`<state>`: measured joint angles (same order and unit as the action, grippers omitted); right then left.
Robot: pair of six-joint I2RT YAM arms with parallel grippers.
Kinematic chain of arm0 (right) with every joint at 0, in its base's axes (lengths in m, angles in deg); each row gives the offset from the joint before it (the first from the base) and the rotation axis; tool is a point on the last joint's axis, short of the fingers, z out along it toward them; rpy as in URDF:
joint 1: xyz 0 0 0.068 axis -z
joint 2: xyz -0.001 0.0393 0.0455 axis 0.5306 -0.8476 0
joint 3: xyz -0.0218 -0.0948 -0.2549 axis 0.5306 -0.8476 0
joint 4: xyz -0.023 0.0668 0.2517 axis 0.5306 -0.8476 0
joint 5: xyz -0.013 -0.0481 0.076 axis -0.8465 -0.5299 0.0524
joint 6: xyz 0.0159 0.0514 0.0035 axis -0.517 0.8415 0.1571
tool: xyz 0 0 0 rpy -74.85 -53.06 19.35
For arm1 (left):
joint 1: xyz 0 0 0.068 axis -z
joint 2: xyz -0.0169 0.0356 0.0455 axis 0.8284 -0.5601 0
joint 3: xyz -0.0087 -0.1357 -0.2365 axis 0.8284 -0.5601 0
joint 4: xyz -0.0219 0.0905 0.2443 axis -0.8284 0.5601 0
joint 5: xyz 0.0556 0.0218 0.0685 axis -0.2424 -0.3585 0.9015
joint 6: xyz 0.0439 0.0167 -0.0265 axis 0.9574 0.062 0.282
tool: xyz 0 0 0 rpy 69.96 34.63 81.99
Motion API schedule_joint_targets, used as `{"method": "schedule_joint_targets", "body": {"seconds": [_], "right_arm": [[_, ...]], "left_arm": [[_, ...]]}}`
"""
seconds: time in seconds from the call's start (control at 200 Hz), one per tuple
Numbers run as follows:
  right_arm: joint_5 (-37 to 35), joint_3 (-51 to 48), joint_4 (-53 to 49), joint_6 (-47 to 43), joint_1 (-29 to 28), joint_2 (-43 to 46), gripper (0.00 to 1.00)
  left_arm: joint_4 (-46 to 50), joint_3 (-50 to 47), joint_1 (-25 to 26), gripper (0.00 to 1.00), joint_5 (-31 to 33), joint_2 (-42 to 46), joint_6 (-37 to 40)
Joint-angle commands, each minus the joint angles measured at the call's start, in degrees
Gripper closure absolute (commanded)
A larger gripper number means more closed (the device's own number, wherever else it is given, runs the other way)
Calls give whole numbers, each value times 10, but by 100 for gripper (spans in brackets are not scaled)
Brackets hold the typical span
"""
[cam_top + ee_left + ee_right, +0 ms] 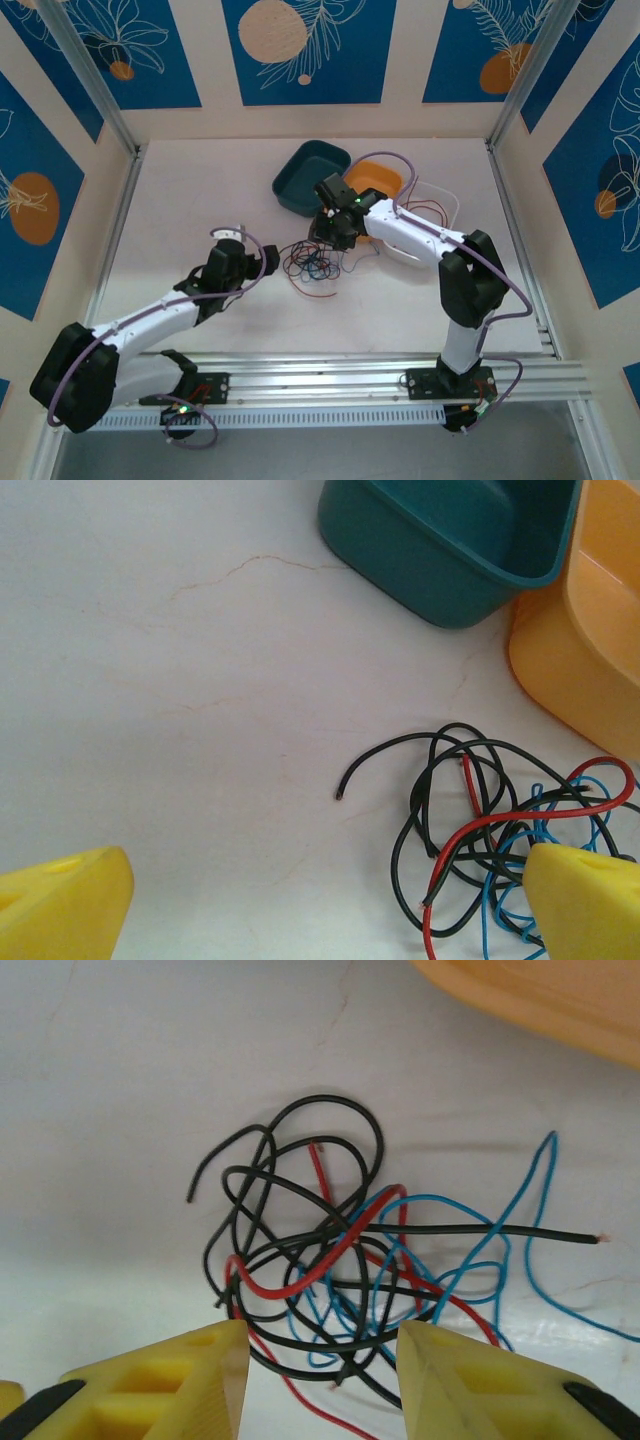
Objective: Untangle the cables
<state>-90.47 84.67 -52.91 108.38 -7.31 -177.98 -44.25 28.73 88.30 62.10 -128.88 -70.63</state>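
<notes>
Hovering over a tangle of thin red, black and blue wires (345, 1242), the right gripper (322, 1345) is half open, holding nothing; the left gripper (328, 870) gapes wide, empty.

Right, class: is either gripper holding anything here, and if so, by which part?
Nothing is held. The right gripper straddles the near edge of the cables with jaws apart, not pinching them; the left gripper is wide open beside them.
</notes>
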Motion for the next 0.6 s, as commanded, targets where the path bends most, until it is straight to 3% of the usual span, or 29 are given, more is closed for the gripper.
{"method": "schedule_joint_targets", "body": {"seconds": [0.0,0.595], "right_arm": [[37,-2,37,35,2,-8,56],[47,0,53,51,0,-53,56]], "left_arm": [[-7,-9,-8,0,15,12,16],[-19,-13,-8,0,9,4,19]]}}
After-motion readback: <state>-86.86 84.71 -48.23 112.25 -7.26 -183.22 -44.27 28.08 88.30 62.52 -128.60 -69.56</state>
